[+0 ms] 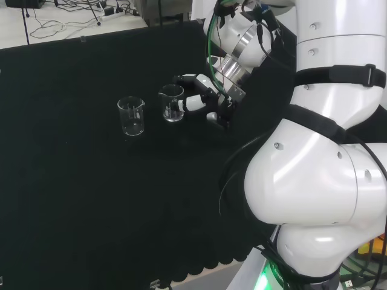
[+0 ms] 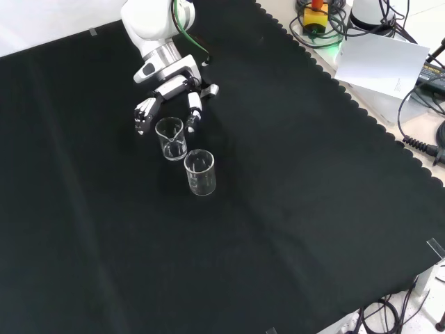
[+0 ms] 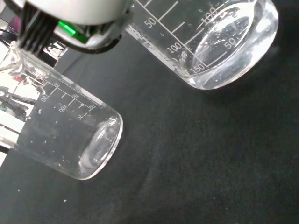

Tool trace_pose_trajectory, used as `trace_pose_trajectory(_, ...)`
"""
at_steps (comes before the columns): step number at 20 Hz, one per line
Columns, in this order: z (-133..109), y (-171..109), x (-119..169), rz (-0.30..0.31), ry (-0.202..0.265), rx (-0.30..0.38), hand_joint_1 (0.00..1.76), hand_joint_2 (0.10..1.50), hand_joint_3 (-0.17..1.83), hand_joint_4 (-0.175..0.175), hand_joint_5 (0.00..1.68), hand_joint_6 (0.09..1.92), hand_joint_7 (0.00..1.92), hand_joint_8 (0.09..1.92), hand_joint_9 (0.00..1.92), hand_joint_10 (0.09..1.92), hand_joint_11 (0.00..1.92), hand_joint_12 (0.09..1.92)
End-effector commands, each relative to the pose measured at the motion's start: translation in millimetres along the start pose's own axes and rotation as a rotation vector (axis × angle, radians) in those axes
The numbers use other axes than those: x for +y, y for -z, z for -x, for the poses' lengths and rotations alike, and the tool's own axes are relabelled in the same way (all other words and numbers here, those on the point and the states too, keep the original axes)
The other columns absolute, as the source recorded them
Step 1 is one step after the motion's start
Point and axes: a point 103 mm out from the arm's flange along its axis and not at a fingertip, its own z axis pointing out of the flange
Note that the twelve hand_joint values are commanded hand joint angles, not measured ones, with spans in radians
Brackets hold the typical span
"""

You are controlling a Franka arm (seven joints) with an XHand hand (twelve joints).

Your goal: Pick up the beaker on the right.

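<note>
Standing upright, mouth up, the right beaker [image 1: 172,103] is clear, holding a little liquid, with printed scale marks. It sits on the cloth [image 1: 91,199] toward its far edge in the head view, between the hand's [image 1: 202,101] spread fingers, beside another beaker [image 1: 131,116].

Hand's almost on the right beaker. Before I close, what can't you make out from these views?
- Contact: in head and front views the fingers flank the near beaker, but its clear glass leaves unclear whether they touch.
- Contents: the far beaker doesn't show plainly whether it holds liquid.
- Wrist view: both beakers' rims are cut off by the edges.
- Palm: the arm hides it in head view.
</note>
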Motion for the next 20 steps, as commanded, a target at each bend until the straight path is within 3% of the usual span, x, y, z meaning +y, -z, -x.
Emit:
trace_pose_trajectory(1, -1, -4, 3, 0.017, 0.014, 0.027, 0.93, 0.51, 0.59, -0.033, 0.48, 0.09, 0.27, 0.6, 0.38, 0.58, 0.0, 1.26)
trace_pose_trajectory(20, -3, -19, 10, 0.034, 0.028, 0.106, 0.97, 0.49, 0.62, -0.036, 0.59, 0.09, 0.47, 0.67, 0.54, 0.59, 0.03, 1.37)
